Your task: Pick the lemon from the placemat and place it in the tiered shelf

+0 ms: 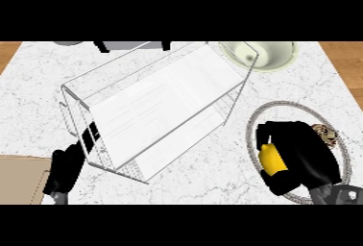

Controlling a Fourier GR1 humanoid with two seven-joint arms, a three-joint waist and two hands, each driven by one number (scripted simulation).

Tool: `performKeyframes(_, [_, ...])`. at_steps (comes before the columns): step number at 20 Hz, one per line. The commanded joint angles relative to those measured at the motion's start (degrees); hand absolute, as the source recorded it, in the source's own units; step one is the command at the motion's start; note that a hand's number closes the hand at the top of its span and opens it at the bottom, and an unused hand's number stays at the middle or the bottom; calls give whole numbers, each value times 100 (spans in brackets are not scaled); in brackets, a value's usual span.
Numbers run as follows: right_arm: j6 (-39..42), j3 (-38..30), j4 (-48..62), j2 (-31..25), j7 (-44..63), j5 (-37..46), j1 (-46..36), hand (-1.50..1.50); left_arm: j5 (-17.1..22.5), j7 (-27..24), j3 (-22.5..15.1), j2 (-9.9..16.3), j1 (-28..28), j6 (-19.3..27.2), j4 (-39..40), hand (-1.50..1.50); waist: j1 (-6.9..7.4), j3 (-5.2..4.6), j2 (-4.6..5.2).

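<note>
The yellow lemon (272, 158) is over the left part of the round grey-rimmed placemat (284, 105) at the right. My right hand (301, 153) lies over it, with fingers and thumb curled round the lemon so that only its left side shows. The tiered shelf (159, 108), clear with white levels, stands tilted across the middle of the marble counter, well left of the lemon. My left hand (65, 169) rests open at the lower left, next to the shelf's near corner, holding nothing.
A pale green bowl (259, 55) sits at the back right, just past the shelf's far corner. A small speckled object (325, 134) lies on the placemat beside my right hand. A tan board (21, 178) is at the lower left edge. A grey and black object (127, 45) shows at the back left.
</note>
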Motion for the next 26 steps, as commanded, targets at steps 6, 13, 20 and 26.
performKeyframes(6, [43, -1799, -2414, -47, 470, -1486, -38, 150, -148, -114, -17, -121, -227, 104, 334, 0, 148, -14, 95])
performKeyframes(13, [448, -1943, -2365, 295, 2032, -1868, -1608, 150, -164, 166, -96, -133, -378, -78, 121, 0, 331, -15, 110])
performKeyframes(20, [382, -1827, -738, 684, 2117, -1376, -3167, 150, -185, 91, -36, -201, -493, -148, 385, 0, 346, -12, 116])
performKeyframes(26, [176, -1613, 1359, 1119, 1369, -860, -4393, 150, -262, -74, -67, -166, -242, -163, 189, 0, 425, -13, 135])
